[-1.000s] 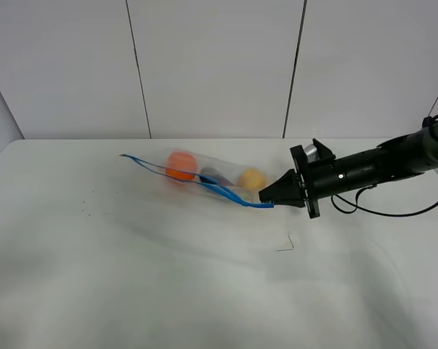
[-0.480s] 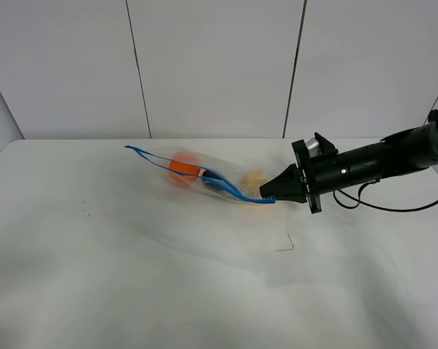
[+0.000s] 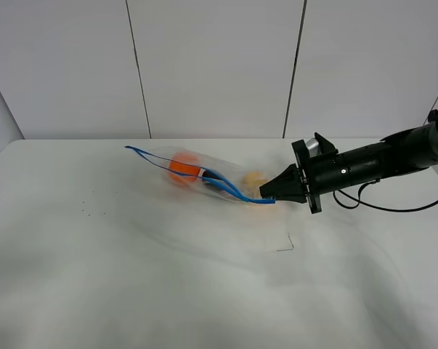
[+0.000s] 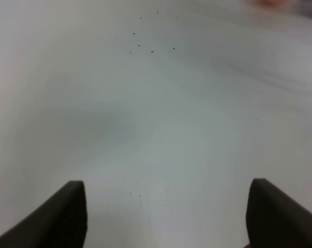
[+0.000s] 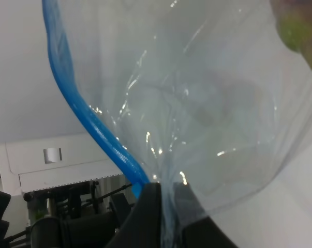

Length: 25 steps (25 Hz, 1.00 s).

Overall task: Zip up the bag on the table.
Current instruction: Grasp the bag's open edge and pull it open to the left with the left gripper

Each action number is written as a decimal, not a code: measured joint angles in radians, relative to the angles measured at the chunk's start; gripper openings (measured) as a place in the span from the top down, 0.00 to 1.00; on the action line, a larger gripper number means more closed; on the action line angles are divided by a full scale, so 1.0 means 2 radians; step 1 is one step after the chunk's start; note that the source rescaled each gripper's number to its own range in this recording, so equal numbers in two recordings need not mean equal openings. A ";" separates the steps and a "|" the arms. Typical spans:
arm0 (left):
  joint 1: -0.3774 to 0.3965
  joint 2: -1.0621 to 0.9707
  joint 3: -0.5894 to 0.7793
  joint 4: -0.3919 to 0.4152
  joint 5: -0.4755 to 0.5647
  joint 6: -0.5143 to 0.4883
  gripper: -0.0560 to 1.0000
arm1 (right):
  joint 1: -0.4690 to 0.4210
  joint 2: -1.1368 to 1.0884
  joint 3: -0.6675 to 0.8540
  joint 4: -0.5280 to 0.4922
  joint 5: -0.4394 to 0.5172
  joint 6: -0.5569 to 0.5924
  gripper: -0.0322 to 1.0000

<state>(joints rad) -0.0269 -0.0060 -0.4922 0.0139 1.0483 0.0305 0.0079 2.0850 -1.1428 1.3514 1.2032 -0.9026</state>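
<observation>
Specks [image 3: 83,211] on table [image 3: 131,291] left of bag [image 3: 208,174]

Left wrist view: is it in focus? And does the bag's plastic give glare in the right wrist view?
Left wrist view: in focus on the table, its small dark specks crisp, the left gripper soft-edged. Right wrist view: small white glints on the bag beside its blue zipper strip.
</observation>
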 joint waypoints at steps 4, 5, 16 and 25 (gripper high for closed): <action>0.000 0.000 0.000 0.000 0.000 0.000 0.00 | 0.000 0.000 0.000 0.000 0.000 0.000 0.96; 0.000 0.000 -0.001 0.000 -0.001 0.000 0.00 | 0.000 0.000 0.000 0.000 0.000 0.000 0.96; 0.000 0.232 -0.163 -0.050 -0.024 -0.015 0.00 | 0.000 0.000 0.000 0.000 0.000 0.000 0.96; 0.001 0.465 -0.206 -0.187 -0.087 -0.005 0.00 | 0.000 0.000 0.000 0.000 0.000 0.000 0.96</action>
<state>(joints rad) -0.0257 0.9241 -0.9051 -0.3608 0.8734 0.0200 0.0079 2.0850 -1.1428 1.3514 1.2032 -0.9026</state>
